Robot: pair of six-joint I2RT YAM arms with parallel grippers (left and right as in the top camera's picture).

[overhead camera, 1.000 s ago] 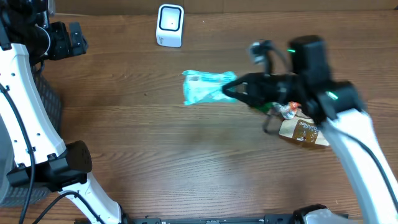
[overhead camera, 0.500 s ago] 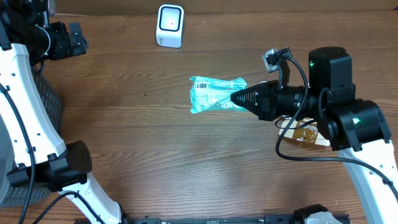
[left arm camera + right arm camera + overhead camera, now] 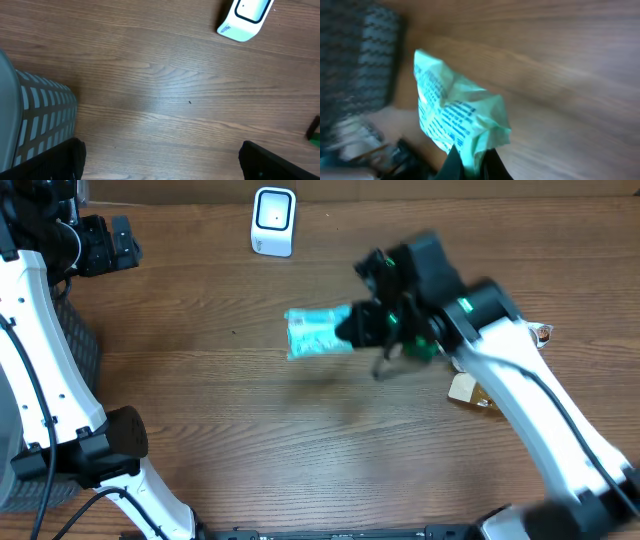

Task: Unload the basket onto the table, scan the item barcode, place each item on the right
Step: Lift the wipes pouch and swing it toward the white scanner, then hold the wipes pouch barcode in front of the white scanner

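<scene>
Right arm, packet, scanner.

- My right end effector [image 3: 352, 328] is fully closed, pinching 1 end of the teal packet [image 3: 318, 332]. The wrist view shows the same: 2 dark fingertips [image 3: 452, 162] nip the crumpled lower edge of the packet [image 3: 455, 120].
- The packet hangs clear of the table [image 3: 300, 450], near mid-table. Its long axis runs left-right in the overhead view, and the free end points left, away from my fingers.
- The scanner [image 3: 273, 220] stands at the far edge of the table, well apart from the packet. From the packet's free end it lies toward the far edge and slightly left. Its window faces up toward the overhead camera.
- My left end effector [image 3: 160, 167] is wide open and holds nothing. It hangs over the far-left corner, with the basket [image 3: 40, 120] below on 1 side and the scanner [image 3: 245, 17] at the top of its view.
- A brown pack [image 3: 470, 392] lies on the table behind my right arm, untouched.

Barcode: printed lines show on the packet in the right wrist view, but the blur is too heavy to pick out the code or to tell which face carries it. My right arm is also smeared in the overhead view.

Judgement: the scan is not yet done. The relation that matters is packet to scanner window. The right arm has the packet, so it should carry the free end toward the far edge and bring the printed face over the window. The left arm is farther from the scanner and has no part in this.
</scene>
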